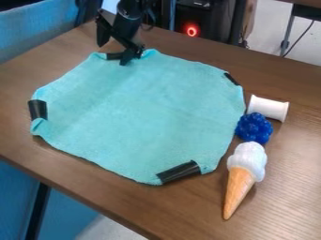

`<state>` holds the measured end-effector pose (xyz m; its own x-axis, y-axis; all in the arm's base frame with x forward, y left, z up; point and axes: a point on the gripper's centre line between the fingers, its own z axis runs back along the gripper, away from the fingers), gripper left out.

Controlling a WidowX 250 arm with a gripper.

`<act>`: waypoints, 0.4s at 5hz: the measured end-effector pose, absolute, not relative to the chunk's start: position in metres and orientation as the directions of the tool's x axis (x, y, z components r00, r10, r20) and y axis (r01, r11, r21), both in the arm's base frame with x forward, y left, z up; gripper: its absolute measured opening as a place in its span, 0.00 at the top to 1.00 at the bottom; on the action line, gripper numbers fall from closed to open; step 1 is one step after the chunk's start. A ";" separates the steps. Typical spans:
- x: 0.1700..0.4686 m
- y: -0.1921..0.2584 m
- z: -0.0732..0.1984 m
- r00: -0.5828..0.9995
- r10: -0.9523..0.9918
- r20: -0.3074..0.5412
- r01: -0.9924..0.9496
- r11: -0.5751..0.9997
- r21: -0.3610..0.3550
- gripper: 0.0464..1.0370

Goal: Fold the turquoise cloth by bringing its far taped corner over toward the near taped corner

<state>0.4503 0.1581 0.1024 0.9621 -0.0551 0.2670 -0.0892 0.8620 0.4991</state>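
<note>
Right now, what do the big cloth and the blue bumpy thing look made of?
The big cloth looks like matte, fuzzy fabric, because its edges wrinkle and fold. The blue bumpy thing could be shiny plastic or rubber; its bumps glint.

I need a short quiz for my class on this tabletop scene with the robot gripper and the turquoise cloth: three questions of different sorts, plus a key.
1. Multiple choice: What lies between the white cylindrical spool and the toy ice cream cone with a white scoop and tan cone?
A) a yellow wooden cube
B) a knobbly blue ball
C) a green plastic bowl
2. True or false: The ice cream cone's pointed tip faces the spool.
3. Fill in, upper or lower: The black robot gripper is at the ____ edge of the turquoise fabric cloth in the view.

Key: 1 B; 2 false; 3 upper
</note>
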 end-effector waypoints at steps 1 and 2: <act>0.452 0.163 0.100 0.968 -0.029 0.248 -0.090 0.886 0.454 0.04; 0.453 0.167 0.096 0.977 0.008 0.214 -0.076 0.949 0.307 0.08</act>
<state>0.4529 0.1674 0.0962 0.9768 0.0085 0.2140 -0.0755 0.9486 0.3072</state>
